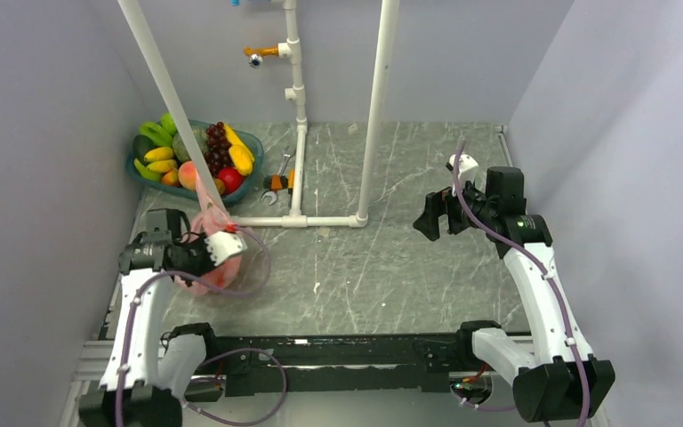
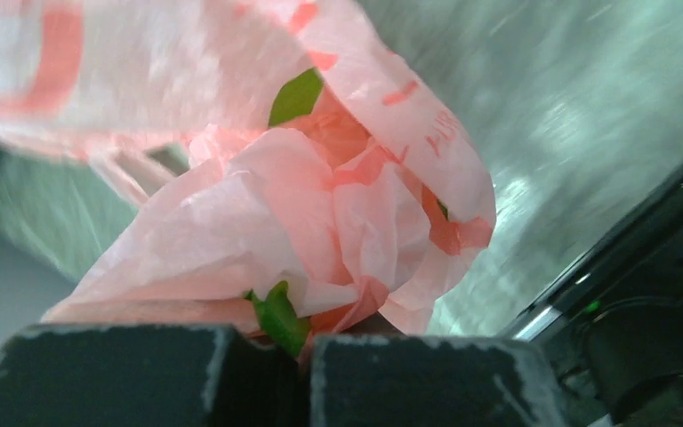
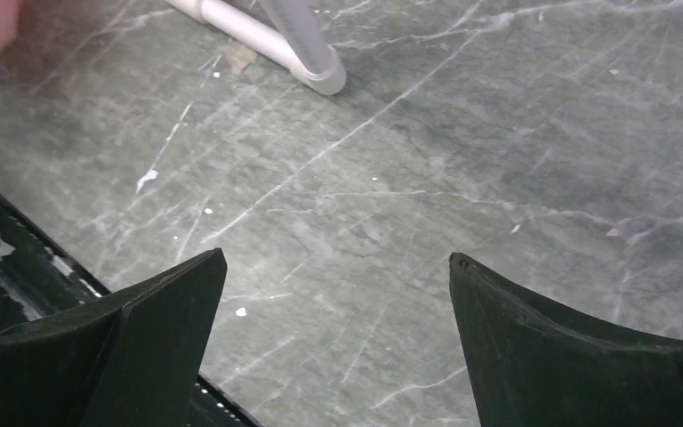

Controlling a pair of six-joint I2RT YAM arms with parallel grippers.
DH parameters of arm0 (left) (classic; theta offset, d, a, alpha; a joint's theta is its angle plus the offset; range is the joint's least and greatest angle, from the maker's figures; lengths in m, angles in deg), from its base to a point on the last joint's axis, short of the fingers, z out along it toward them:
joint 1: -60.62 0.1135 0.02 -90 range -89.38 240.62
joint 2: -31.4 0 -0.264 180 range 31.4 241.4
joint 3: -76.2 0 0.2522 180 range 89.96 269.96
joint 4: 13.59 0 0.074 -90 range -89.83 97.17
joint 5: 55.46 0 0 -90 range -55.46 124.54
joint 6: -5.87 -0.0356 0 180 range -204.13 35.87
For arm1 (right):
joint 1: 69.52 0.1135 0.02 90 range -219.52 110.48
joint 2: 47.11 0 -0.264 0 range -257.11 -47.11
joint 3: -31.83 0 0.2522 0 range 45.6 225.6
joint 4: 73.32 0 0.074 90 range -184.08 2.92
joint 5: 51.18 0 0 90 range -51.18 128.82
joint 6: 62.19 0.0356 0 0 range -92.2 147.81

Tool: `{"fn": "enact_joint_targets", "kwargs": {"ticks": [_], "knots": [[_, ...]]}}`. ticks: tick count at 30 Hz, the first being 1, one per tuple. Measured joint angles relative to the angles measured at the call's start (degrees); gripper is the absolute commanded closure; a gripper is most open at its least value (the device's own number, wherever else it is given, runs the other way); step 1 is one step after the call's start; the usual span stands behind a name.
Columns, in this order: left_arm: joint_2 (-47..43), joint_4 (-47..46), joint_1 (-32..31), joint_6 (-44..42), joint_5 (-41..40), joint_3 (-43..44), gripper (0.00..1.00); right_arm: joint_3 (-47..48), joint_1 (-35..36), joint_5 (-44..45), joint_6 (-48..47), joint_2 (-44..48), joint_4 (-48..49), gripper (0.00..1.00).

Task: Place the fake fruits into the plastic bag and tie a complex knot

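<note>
Up top: left gripper (image 1: 228, 251) pinched on the plastic bag (image 1: 206, 222), fake fruits (image 1: 197, 153) well beyond its fingertips in the basin (image 1: 251, 178). Way nearer them than the right gripper (image 1: 430, 216). Left wrist: clamped shut on crumpled film, bunched straight ahead of the fingers (image 2: 142, 374). Right wrist: spread wide over bare table (image 3: 498, 133), nothing between, loads of room.
</note>
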Motion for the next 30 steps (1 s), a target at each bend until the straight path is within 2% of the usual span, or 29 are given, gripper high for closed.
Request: {"fn": "enact_joint_targets", "kwargs": {"ticks": [4,7,12,15,18,22,27,30], "knots": [[-4.15,2.36,-12.09,1.2,9.94,2.16,1.0,-1.05,0.02,-1.68,3.3,1.6,0.22,0.0],[-4.61,-1.05,-22.97,4.98,16.09,5.03,1.0,-1.31,0.07,-2.71,5.4,1.66,0.28,0.0],[-2.6,-15.43,-41.94,11.26,19.23,6.82,1.0,-1.7,0.11,-4.9,9.97,1.68,0.87,0.0],[-0.09,-25.81,-51.12,13.38,19.61,6.78,1.0,-1.99,0.28,-7.67,12.83,1.86,2.08,0.0],[3.02,-34.18,-55.04,13.49,21.94,6.34,1.0,-3.13,1.03,-10.78,15.21,3.13,4.0,0.0],[6.05,-47.71,-56.92,14.08,24.44,1.84,1.0,-5.75,4.92,-13.64,16.76,6.78,6.75,0.0],[8.76,-55.71,-58.97,14.88,24.92,-0.22,1.0,-7.58,11.72,-13.86,17.64,9.25,9.01,0.0],[9.29,-60.35,-59.06,15.45,24.94,-0.46,1.0,-9.35,12.37,-13.79,18.93,9.53,11.65,0.0]]}}
